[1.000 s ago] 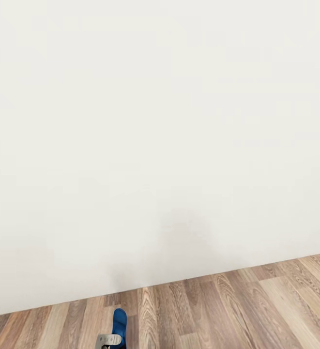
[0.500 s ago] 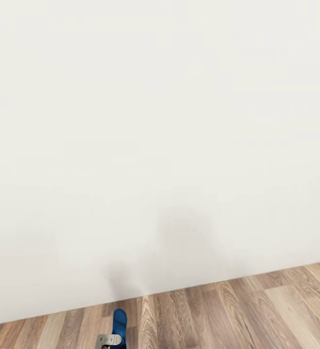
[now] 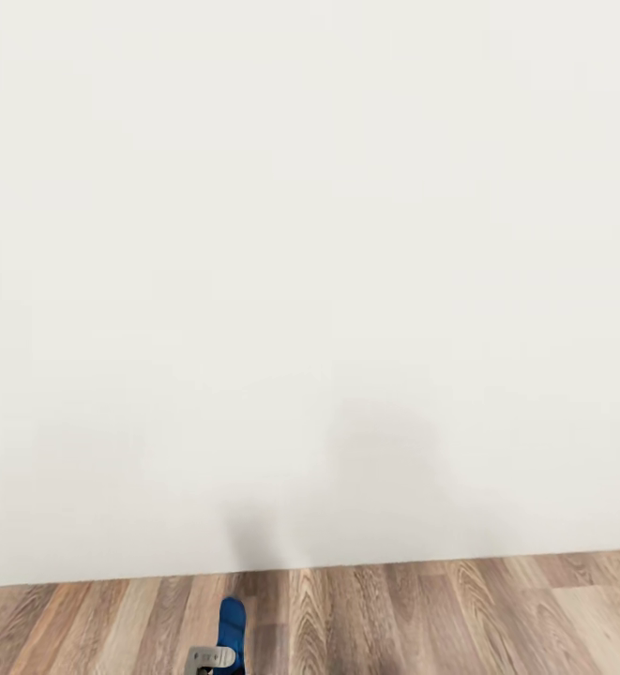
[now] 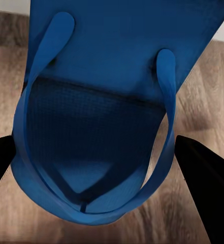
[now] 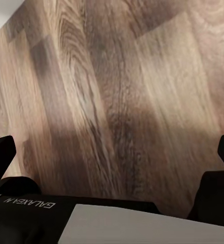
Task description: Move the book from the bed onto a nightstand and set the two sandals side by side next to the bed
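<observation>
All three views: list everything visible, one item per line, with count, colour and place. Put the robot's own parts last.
bright blue flip-flop sandal: one, blue with thin blue straps, held between the left gripper's fingers above the floor; its tip shows low in the head view.
plain white wall: one, white, straight ahead.
wood-plank floor: one, brown, along the wall's foot and beneath both wrists.
left gripper: one, black jaws closed on the sandal's sides.
right gripper: one, black jaws spread apart, nothing between them.

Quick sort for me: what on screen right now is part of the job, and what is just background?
Job:
- sandal, between the left gripper fingers
- right gripper, nothing between its fingers

Background:
- wood-plank floor
- white wall
</observation>
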Controlling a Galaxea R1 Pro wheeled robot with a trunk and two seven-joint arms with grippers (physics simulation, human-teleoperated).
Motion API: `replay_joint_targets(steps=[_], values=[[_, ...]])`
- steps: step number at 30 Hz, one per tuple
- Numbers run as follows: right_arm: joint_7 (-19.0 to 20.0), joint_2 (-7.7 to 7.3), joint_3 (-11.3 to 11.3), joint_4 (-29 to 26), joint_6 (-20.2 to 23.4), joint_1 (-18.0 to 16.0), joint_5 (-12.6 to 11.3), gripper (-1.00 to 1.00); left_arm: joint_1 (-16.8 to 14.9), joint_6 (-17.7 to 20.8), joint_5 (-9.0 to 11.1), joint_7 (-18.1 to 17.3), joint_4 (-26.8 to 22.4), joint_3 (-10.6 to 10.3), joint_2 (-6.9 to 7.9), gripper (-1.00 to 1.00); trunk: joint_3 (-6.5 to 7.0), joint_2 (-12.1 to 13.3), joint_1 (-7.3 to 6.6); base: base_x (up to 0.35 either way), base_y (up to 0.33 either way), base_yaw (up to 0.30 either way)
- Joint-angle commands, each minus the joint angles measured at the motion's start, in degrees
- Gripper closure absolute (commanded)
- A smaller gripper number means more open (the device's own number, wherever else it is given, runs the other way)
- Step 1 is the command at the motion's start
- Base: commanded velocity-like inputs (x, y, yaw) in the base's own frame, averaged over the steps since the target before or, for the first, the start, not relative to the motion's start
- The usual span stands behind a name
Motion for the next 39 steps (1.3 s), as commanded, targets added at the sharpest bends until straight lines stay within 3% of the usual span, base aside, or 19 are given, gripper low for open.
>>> replay_joint_targets(steps=[1, 39], values=[[0.3, 0.00, -0.1, 0.0, 0.6, 0.0, -0.5, -1.00, 0.0, -0.2, -0.6, -0.2, 0.0, 0.5, -0.03, 1.00, -0.08, 0.0, -0.01, 0.000, 0.000, 0.266], [0.3, 0.00, -0.1, 0.0, 0.6, 0.0, -0.5, -1.00, 0.0, -0.2, -0.6, -0.2, 0.0, 0.5, -0.03, 1.00, -1.03, 0.0, -0.01, 0.000, 0.000, 0.266]])
